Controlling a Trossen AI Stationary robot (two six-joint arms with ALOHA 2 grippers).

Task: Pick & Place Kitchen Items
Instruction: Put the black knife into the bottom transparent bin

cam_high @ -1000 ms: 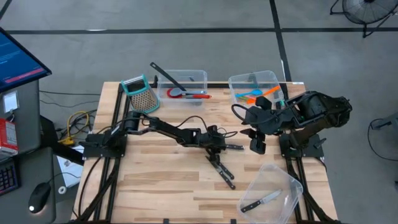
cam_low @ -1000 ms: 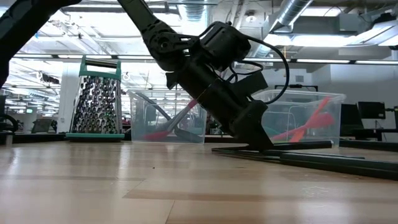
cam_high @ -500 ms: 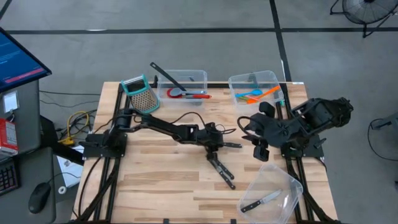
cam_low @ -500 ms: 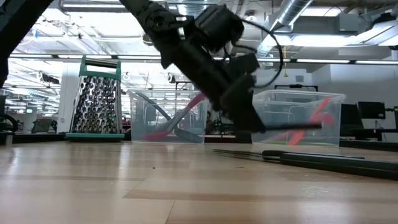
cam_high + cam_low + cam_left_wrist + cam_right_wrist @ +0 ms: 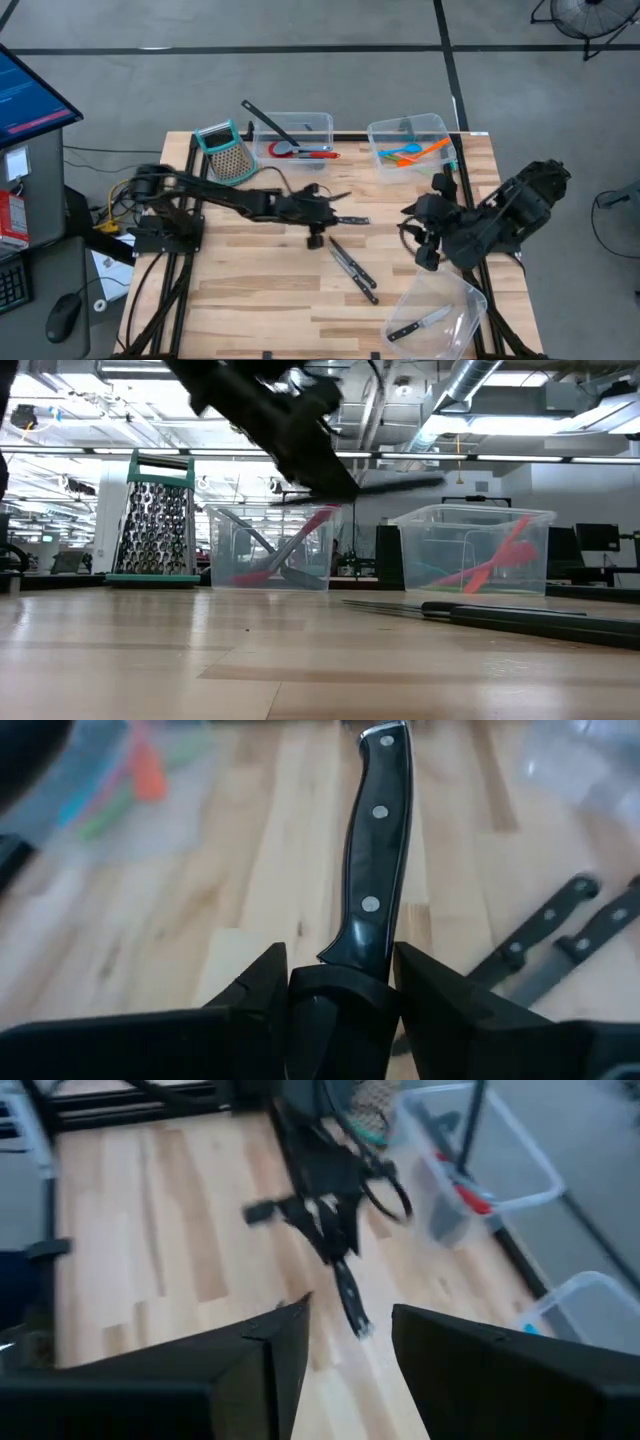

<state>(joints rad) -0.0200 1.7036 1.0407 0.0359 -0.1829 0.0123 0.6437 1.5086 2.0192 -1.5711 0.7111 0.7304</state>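
One knife up, two left on table

Black-handled knife [image 5: 378,850] clamped at blade end between left gripper [image 5: 318,213] fingers, handle pointing fwd, carried level above mid-table; low view confirms clear of wood. Grip near the bolster probably chosen to keep blade inside the jaws and handle free for release into a bin. Two more knives [image 5: 352,270] flat on table [image 5: 250,290], just beside each other, near and to the robot's-right side of the held one. Fourth knife [image 5: 420,323] already in tilted clear bin [image 5: 470,300] at front right corner; likely the drop target, judged from contents only. Coloured spatulas [image 5: 415,153] in back right bin, red-headed spatula [image 5: 300,151] and black ladle [image 5: 268,122] in back centre bin. Grater [image 5: 225,150] upright at back left, untouched.

Left arm stretched long and low across table from left base, wrist sloping down. Right gripper [image 5: 425,245] parked near right base, above table edge beside the tilted bin, fingers apart, holding nothing.
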